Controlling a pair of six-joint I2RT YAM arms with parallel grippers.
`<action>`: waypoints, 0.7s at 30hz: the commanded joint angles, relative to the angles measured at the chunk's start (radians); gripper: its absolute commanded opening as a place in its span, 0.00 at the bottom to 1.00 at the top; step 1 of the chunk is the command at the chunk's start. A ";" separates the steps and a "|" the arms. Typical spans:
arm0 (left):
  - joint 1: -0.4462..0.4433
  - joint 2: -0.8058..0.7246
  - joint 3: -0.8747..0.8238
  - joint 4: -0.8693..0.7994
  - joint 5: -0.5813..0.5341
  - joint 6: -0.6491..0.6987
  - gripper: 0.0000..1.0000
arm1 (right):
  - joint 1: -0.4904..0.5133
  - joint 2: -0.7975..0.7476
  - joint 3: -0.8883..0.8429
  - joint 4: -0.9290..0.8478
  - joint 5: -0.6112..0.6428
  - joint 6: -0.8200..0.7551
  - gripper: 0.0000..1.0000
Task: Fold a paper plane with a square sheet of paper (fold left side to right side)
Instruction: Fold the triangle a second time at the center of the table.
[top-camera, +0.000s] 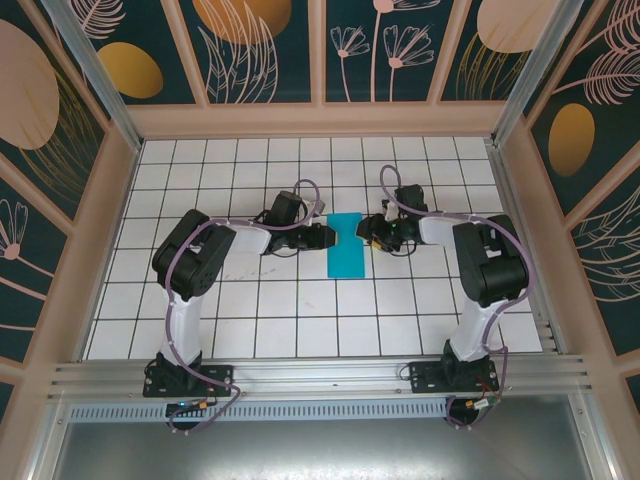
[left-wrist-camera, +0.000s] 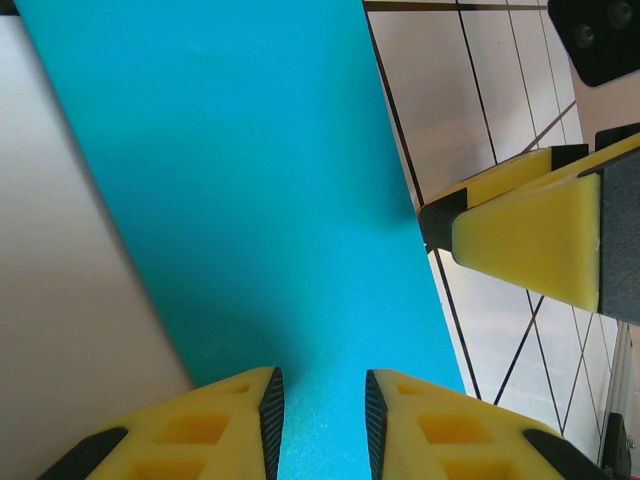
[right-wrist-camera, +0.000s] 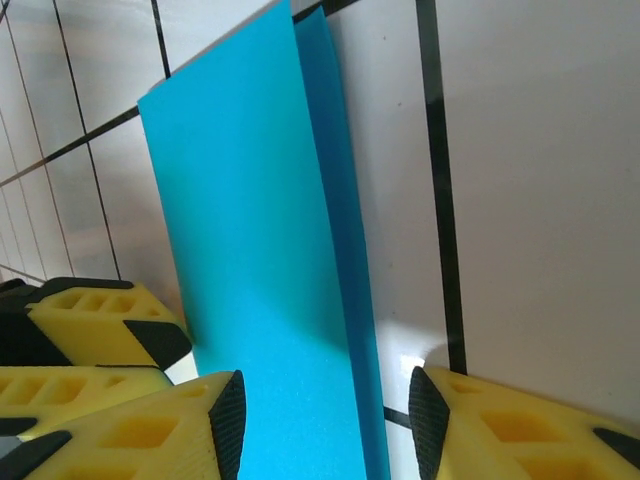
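left tool (left-wrist-camera: 323, 412) parted | right tool (right-wrist-camera: 320, 420) parted | both over folded sheet (top-camera: 347, 248)

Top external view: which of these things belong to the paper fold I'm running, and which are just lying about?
Part of the job:
- square sheet of paper, cyan, already doubled into a narrow rectangle
- left gripper at its left edge
- right gripper at its right edge

Just there:
- white tiled table
- patterned walls
- aluminium rail at the near edge
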 joint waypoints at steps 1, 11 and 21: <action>-0.001 0.001 -0.015 -0.044 -0.023 0.024 0.32 | -0.002 0.043 0.036 -0.010 -0.031 0.002 0.50; -0.001 -0.007 0.002 -0.061 -0.022 0.037 0.32 | 0.010 0.051 0.045 0.026 -0.076 0.008 0.42; -0.001 -0.170 -0.042 -0.054 -0.129 0.119 0.40 | 0.010 0.012 0.057 0.008 -0.088 0.003 0.30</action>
